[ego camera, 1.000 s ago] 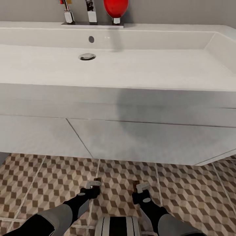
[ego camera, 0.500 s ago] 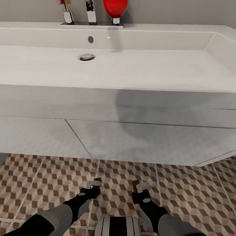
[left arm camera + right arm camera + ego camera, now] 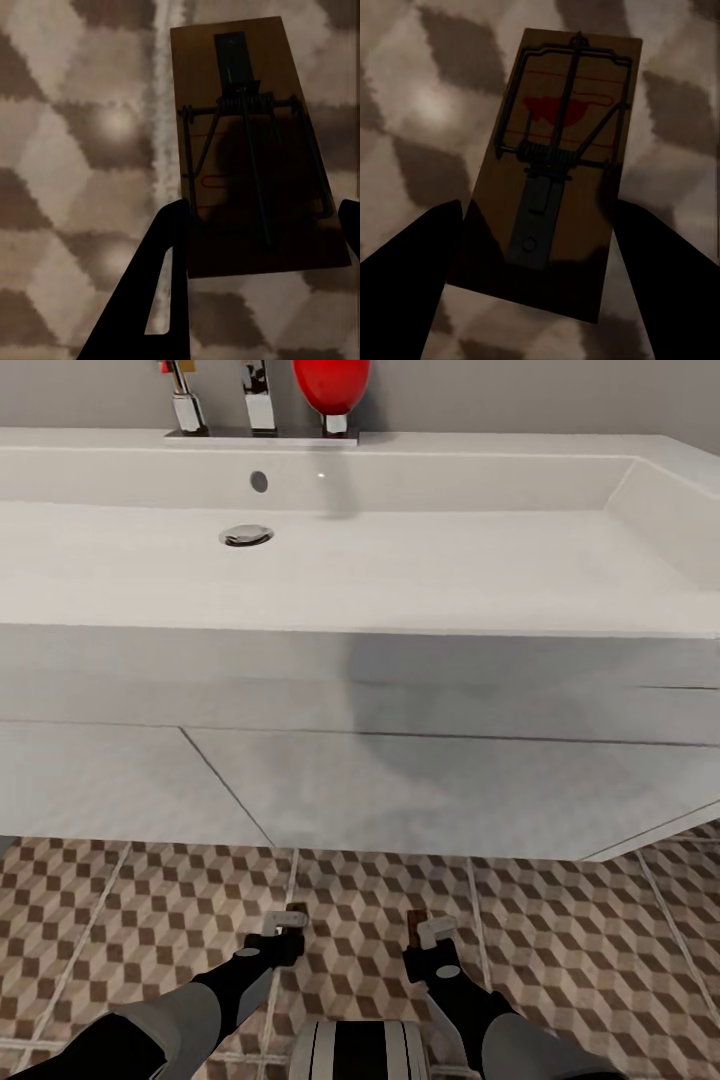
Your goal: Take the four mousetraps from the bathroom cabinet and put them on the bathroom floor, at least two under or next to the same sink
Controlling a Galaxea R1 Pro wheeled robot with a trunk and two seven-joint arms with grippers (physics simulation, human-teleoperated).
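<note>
Each hand [image 3: 284, 926] [image 3: 424, 930] gripped a mousetrap [image 3: 251, 142] [image 3: 556, 165] above the bathroom floor [image 3: 120, 920]; releasing high risked them bouncing from the sink [image 3: 400, 660].

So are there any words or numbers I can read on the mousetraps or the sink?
No readable text anywhere.
Mousetrap in the right end effector: a red mark and thin red outline, no letters legible.
Mousetrap in the left end effector: a thin red line, no words.
Sink: plain white, no label or brand.
</note>
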